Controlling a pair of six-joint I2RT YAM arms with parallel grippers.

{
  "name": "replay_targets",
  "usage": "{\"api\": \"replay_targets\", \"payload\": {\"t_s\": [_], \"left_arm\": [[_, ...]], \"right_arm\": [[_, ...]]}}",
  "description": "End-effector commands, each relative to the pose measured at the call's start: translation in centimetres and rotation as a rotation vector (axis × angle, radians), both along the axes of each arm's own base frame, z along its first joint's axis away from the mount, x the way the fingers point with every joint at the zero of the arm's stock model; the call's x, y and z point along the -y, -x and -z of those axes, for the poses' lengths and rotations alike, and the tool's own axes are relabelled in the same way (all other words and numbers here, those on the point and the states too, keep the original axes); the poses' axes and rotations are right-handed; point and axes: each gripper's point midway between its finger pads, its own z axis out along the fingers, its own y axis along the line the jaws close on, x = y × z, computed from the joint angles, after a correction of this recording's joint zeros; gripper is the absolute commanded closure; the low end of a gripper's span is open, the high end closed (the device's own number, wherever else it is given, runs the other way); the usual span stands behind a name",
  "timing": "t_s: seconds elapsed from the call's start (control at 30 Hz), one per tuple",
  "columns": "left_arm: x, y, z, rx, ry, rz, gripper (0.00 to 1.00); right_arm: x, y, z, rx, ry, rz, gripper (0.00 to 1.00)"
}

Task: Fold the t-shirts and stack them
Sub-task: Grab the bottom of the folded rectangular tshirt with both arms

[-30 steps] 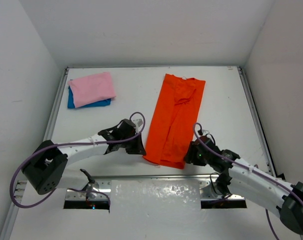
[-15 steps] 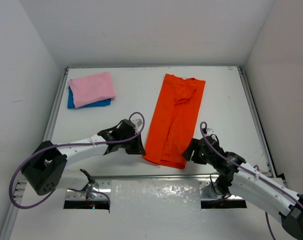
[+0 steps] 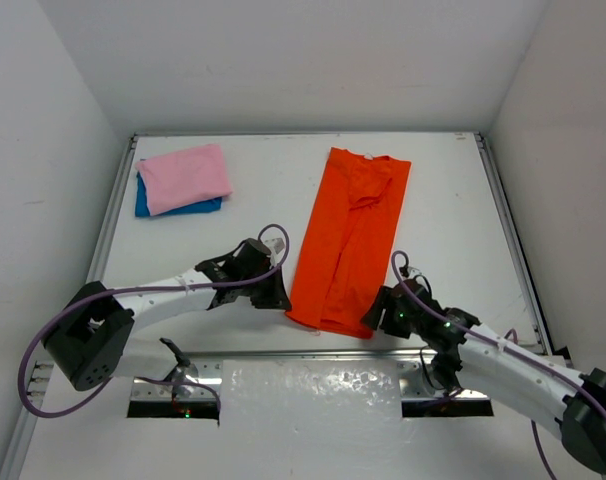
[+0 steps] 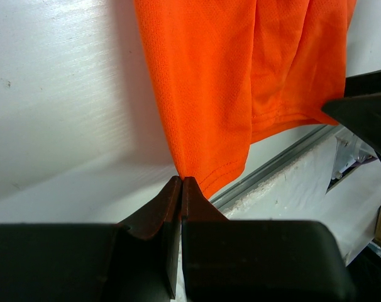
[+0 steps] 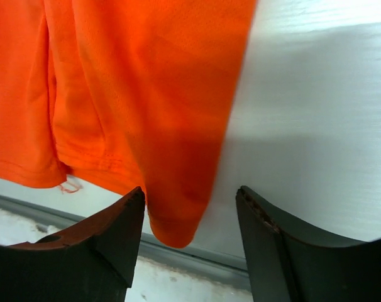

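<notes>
My right gripper (image 3: 376, 318) has dropped back toward the near edge of the table (image 3: 453, 190) and slid in against the orange shirt (image 3: 351, 235), its jaws spread wider than a second ago. In the right wrist view they stand released. One finger (image 5: 105, 236) sits over the cloth and the other is out over bare table, so the shirt's near right corner lies in the gap between them. They hold nothing.

My left gripper (image 4: 181, 182) has not shifted. Its fingers are clenched tight together, with their tips touching the shirt's near left corner at the hem. I cannot tell whether any cloth is pinched between them.

The orange shirt lies flat, folded lengthwise into a long strip. It runs from the far side of the table down to the near edge, a little right of centre, with its hem end nearest me. The pink shirt (image 3: 186, 176) lies folded on top of the blue shirt (image 3: 142, 205) in the far left corner, well apart from both arms.
</notes>
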Motion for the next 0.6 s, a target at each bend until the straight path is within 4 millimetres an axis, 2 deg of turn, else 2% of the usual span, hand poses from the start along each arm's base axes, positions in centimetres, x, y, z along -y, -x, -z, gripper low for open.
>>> {"api": "replay_targets", "payload": {"t_s": [0.0, 0.1, 0.13, 0.23, 0.33, 0.47, 0.57], "left_arm": [[0.8, -0.9, -1.2, 0.037, 0.037, -0.011, 1.00], [0.7, -0.9, -1.1, 0.033, 0.036, -0.014, 1.00], [0.7, -0.9, -1.1, 0.034, 0.037, -0.014, 1.00], [0.7, -0.9, -1.3, 0.037, 0.040, -0.014, 1.00], [1.0, -1.1, -1.8, 0.044, 0.052, -0.019, 1.00], [1.3, -1.3, -2.9, 0.059, 0.081, -0.030, 1.00], [1.6, -1.5, -4.1, 0.065, 0.110, -0.056, 1.00]], "right_arm": [[-0.7, 0.2, 0.6, -0.015, -0.049, 0.010, 0.41], [-0.3, 0.3, 0.9, -0.015, -0.044, 0.025, 0.49], [-0.2, 0.4, 1.1, -0.020, -0.040, 0.025, 0.59], [-0.1, 1.0, 1.6, -0.047, -0.033, 0.014, 0.76], [0.1, 1.3, 1.6, -0.054, -0.013, -0.001, 0.85], [0.2, 1.1, 0.4, -0.046, 0.017, -0.025, 1.00], [0.2, 0.6, -1.2, -0.028, 0.035, -0.033, 1.00]]}}
